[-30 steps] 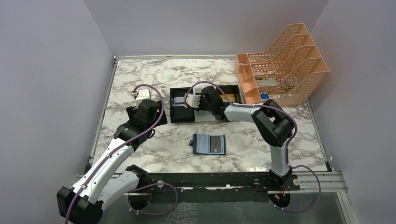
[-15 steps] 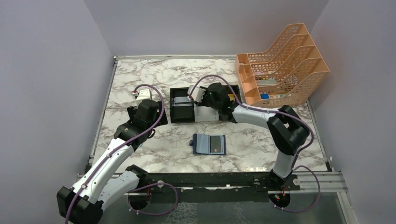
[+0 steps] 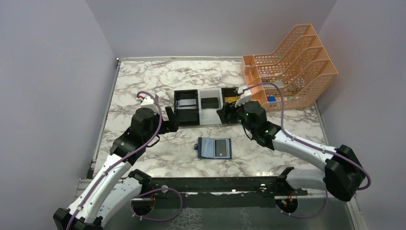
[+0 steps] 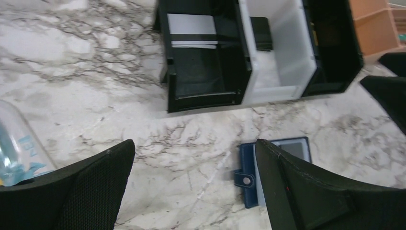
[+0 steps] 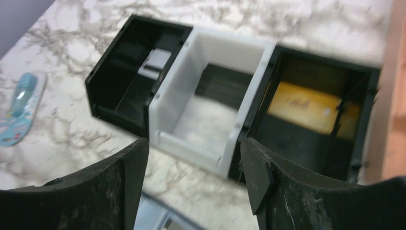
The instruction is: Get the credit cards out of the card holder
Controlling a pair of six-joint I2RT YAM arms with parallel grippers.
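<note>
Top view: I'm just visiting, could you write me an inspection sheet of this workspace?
Surface: marble-patterned table.
Job's things: card holder lies open, a grey card still in its pocket; black card in the white tray; gold card in the right black tray; pale card in the left black tray.
Clutter: peach file rack far right; pale blue object at left.
Grippers: left gripper and right gripper both open, empty.
Cables: purple cable looped along each arm.
Surroundings: plain walls; nothing else seen.

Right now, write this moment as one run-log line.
left gripper open | right gripper open | card holder open, grey card inside | gold card in black tray
</note>
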